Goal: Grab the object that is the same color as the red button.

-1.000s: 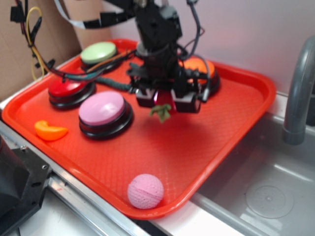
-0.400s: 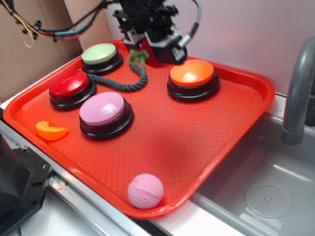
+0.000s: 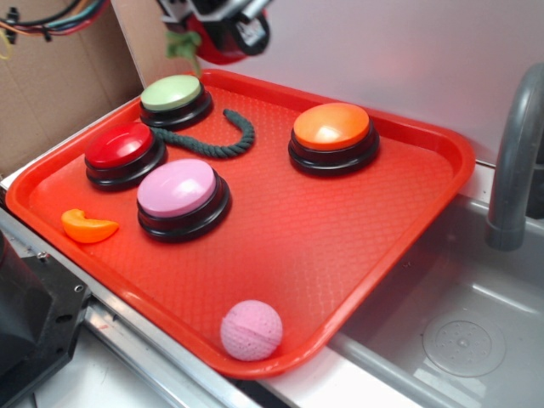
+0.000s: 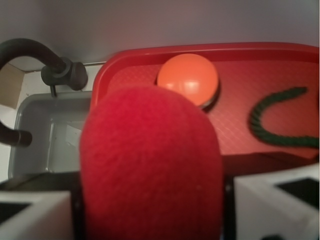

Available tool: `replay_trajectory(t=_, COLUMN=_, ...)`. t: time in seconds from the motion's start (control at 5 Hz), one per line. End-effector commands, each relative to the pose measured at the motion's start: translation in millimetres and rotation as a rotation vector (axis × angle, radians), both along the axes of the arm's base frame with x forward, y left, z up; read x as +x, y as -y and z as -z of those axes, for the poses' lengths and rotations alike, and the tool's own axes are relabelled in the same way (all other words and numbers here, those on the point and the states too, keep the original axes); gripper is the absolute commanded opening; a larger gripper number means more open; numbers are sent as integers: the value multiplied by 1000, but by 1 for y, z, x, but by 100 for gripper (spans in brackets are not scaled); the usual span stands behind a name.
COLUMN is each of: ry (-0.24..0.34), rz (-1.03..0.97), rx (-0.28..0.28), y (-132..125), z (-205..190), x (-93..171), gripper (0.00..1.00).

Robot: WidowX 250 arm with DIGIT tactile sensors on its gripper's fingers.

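The hand is clamped on the red plush ball, held high above the tray's far left corner, its green stem hanging toward the green button. The ball sits squeezed between both fingers. The red button rests by the tray's left edge.

The gripper hangs high at the upper left of the exterior view, mostly cut off by the frame edge. Its fingers are clamped on either side of the red plush ball.
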State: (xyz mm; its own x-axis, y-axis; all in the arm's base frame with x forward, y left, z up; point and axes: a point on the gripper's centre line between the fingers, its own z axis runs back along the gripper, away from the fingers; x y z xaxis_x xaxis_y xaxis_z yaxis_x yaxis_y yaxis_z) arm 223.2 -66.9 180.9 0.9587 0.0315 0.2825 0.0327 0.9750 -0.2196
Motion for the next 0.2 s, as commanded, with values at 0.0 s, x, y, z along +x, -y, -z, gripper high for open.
replay_trajectory(t=0.0, ry=55, rz=-213, rx=71, y=-18, z=-24, x=-31, gripper=0)
